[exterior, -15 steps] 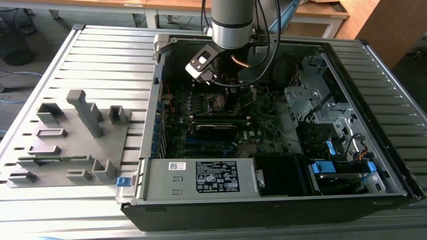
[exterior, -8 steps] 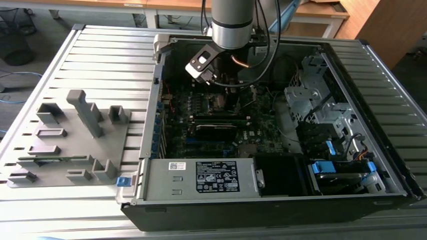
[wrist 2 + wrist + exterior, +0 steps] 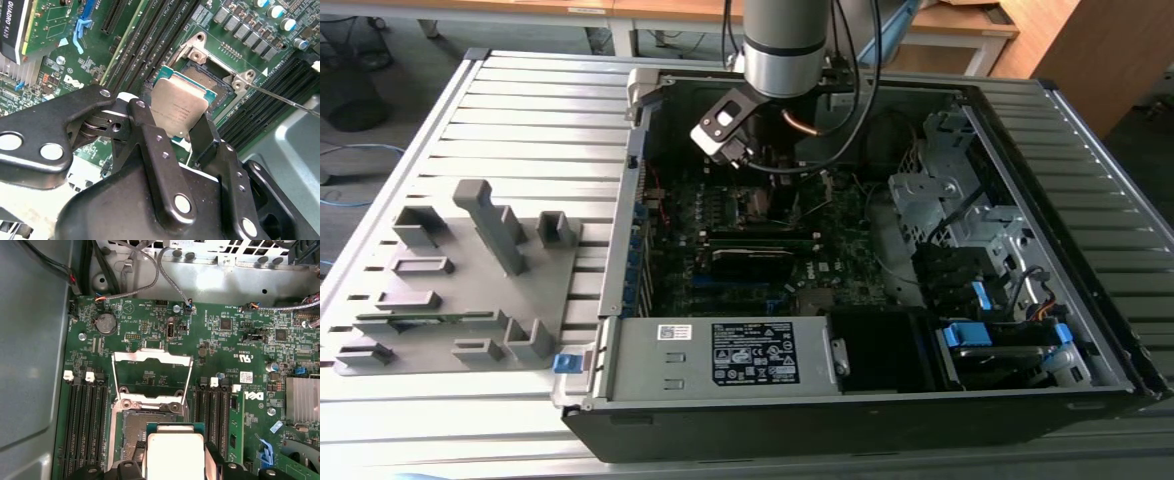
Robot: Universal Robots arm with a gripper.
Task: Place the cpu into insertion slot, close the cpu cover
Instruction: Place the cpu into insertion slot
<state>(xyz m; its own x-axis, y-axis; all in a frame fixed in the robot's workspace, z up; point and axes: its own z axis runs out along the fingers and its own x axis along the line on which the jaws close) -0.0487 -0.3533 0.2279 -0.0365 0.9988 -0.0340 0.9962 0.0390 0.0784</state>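
Note:
My gripper (image 3: 177, 127) is shut on the cpu (image 3: 179, 111), a thin silver-grey square chip held by its two opposite edges between the black fingers (image 3: 145, 125). The cpu (image 3: 174, 452) hangs tilted just above the insertion slot (image 3: 142, 427), overlapping one side of it. The slot (image 3: 210, 75) is a black square socket with a silvery rim, and it is bare inside. The cpu cover (image 3: 150, 356), a silvery hollow frame, is swung open and lies back beyond the socket. Its thin wire lever (image 3: 282, 99) sticks out to the side. In the exterior view the arm (image 3: 781, 50) reaches down into the open computer case.
Long black memory slots (image 3: 85, 425) flank the socket on both sides. A graphics card (image 3: 30, 30) and a finned heatsink (image 3: 302, 400) sit nearby. The grey power-supply box (image 3: 720, 355) fills the case's front, a drive cage (image 3: 961, 200) its right. A grey fixture (image 3: 454, 270) stands outside on the exterior view's left.

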